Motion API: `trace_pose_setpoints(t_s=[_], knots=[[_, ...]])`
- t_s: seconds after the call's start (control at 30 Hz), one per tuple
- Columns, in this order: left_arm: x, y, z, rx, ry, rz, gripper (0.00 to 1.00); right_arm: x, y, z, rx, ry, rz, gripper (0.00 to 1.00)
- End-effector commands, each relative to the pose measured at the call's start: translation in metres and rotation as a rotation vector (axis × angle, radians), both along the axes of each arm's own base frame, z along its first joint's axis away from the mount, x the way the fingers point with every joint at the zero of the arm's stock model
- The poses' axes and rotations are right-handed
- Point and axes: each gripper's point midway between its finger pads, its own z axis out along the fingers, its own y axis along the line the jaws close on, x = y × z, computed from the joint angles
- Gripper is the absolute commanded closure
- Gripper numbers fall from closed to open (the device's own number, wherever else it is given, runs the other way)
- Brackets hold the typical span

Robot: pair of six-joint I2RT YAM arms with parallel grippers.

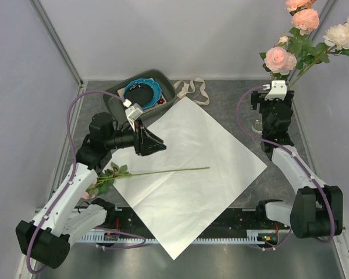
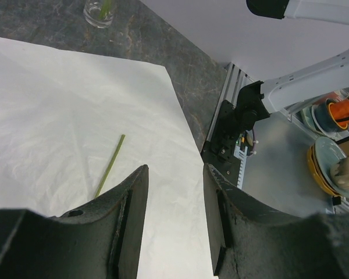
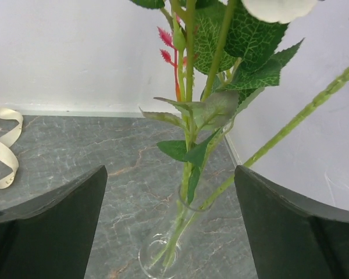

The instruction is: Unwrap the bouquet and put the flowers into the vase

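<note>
The bouquet lies undone: its white paper [image 1: 203, 151] is spread flat on the table. One rose with its long stem [image 1: 163, 171] lies across the paper's left side, and the stem's end [image 2: 110, 165] shows in the left wrist view. Several pink and cream flowers [image 1: 302, 40] stand in the clear vase [image 3: 168, 256] at the right wall, its base [image 1: 257, 125] half hidden by the right arm. My right gripper [image 3: 170, 171] is open wide, a finger on either side of the stems [image 3: 189, 174] without touching them. My left gripper [image 1: 154, 142] hovers open over the paper [image 2: 64, 116], holding nothing.
A grey tray [image 1: 113, 102] with a blue dish [image 1: 142, 93] sits at the back left. The cream ribbon [image 1: 192, 90] lies loose behind the paper, also seen as ribbon [image 3: 6, 148] from the right wrist. Walls close in on both sides.
</note>
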Motion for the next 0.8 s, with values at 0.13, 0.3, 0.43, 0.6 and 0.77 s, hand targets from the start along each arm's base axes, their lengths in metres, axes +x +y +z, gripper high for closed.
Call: trace_pose_setpoints(t_s=[0.13, 0.3, 0.43, 0.6, 0.77], knots=[[-0.008, 0.0, 0.013, -0.035, -0.042, -0.032, 0.5, -0.038, -0.013, -0.012, 0.175, 0.073, -0.153, 0.02], [-0.007, 0.001, 0.013, -0.036, -0.04, -0.022, 0.49, -0.074, -0.009, -0.03, 0.378, 0.143, -0.212, 0.02], [-0.001, 0.0, 0.007, -0.037, 0.03, 0.017, 0.5, -0.112, 0.031, -0.078, 0.53, 0.313, -0.086, 0.02], [0.047, 0.028, -0.066, 0.081, 0.413, 0.469, 0.48, -0.145, 0.098, -0.104, 0.569, 0.452, 0.139, 0.02], [0.056, 0.057, -0.134, 0.149, 0.737, 0.772, 0.53, -0.159, 0.188, -0.103, 0.462, 0.567, 0.501, 0.02]])
